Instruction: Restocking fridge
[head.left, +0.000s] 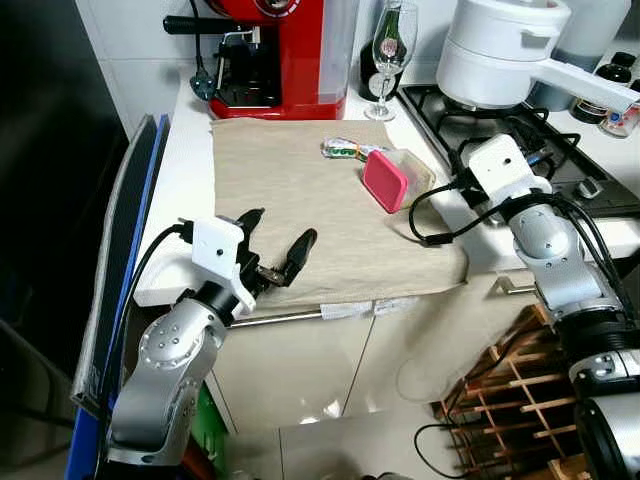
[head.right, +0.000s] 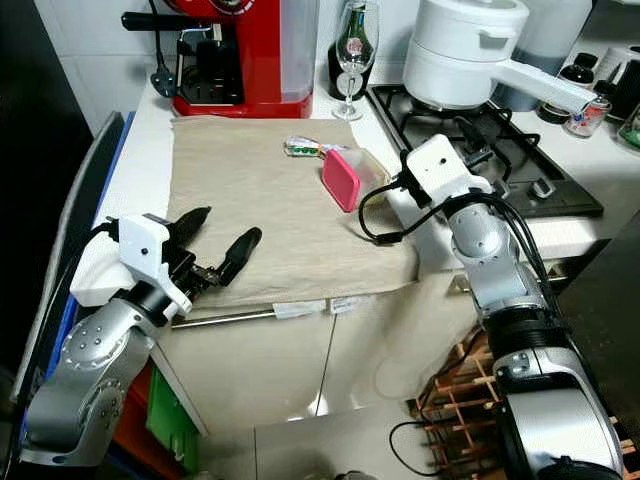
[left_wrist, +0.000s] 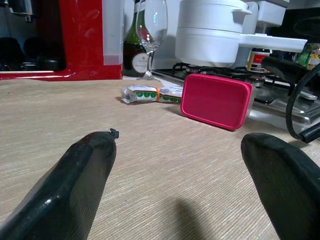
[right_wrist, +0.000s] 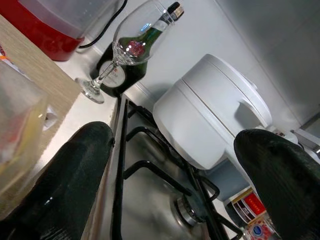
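A woven beige cloth (head.left: 300, 205) covers the counter. Beyond the left gripper (head.left: 277, 247), spread wide and empty at the cloth's near edge, a boxy clear container with pink lid (head.left: 387, 180) lies tipped, just beside the right gripper (right_wrist: 175, 175), likewise wide open and empty.

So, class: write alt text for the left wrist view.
Two open black fingers frame a beige cloth where a pink-lidded container stands on edge beside a wrapped packet. Behind stand a wine glass and white pot.
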